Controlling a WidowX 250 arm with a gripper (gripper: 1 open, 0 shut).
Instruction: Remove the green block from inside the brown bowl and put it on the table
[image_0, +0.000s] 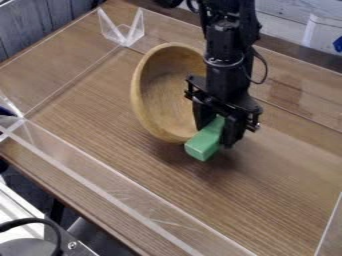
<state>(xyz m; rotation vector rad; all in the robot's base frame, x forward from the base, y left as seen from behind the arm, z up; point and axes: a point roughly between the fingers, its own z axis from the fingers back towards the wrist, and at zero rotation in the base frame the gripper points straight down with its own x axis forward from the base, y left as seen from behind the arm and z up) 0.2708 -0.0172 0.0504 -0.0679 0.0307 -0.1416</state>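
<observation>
The brown bowl (160, 92) stands tipped up on its edge in the middle of the table (274, 195), its hollow facing right. My gripper (218, 130) points straight down at the bowl's right front rim and is shut on the green block (203, 146). The block hangs slanted outside the bowl. Its lower end is at the tabletop or just above it; I cannot tell if it touches. The black fingers (235, 122) press close against the raised rim.
Low clear acrylic walls (80, 165) run along the table's left and front edges. A small clear acrylic piece (123, 30) stands at the back left corner. Bare wood lies to the right and in front of the bowl.
</observation>
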